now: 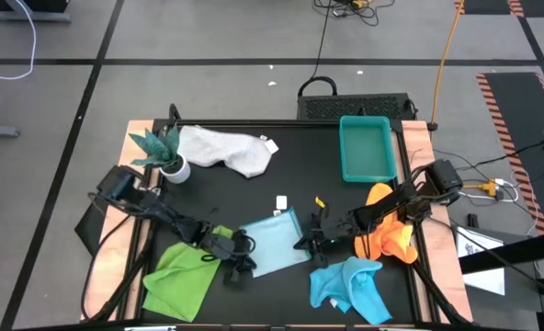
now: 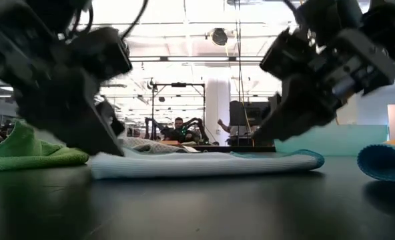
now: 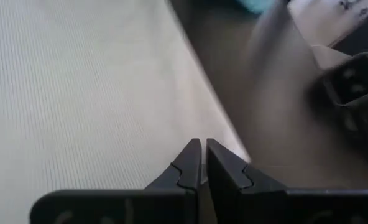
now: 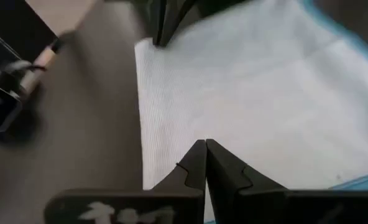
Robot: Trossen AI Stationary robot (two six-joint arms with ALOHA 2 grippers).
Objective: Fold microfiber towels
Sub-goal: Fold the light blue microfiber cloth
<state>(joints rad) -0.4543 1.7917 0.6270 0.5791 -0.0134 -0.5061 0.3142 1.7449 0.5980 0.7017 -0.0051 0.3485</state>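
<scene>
Near the counter's front edge, midway along it, lies the pale blue towel (image 1: pixel 274 241). Left end effector (image 1: pixel 238 260) and right end effector (image 1: pixel 304 243) each sit at an opposite side. Lifting both together should keep the fold square.

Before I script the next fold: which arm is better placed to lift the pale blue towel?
Neither clearly: left gripper and right gripper sit at opposite edges of the pale blue towel, jaws shut.

Teal tray (image 1: pixel 367 151) far right; plant (image 1: pixel 163 152) w/ white pot far left.
</scene>
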